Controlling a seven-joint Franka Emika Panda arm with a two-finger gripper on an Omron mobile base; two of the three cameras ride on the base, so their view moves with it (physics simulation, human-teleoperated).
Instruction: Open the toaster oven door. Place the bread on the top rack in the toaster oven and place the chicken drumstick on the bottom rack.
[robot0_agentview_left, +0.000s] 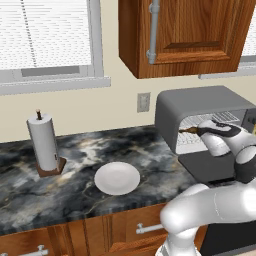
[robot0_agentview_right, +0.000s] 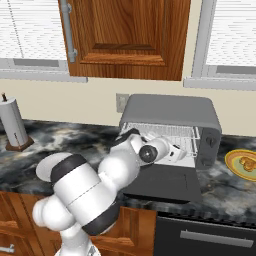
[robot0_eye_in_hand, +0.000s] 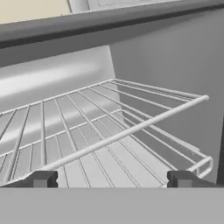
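Marble counter (robot0_agentview_left: 75, 185) — spread, empty pincer (robot0_eye_in_hand: 111, 179) just before top rack (robot0_eye_in_hand: 109, 127) — oven mouth.

Dark marbled countertop (robot0_agentview_left: 75, 185) spanning the lower half of the left base view. At left stands an upright paper towel roll (robot0_agentview_left: 43, 142) on a wooden base. A white plate (robot0_agentview_left: 117, 178) lies at centre. The toaster oven (robot0_agentview_left: 200, 107) sits at right, against the wall. In the right base view, a yellow plate (robot0_agentview_right: 242, 165) rests at the right edge.
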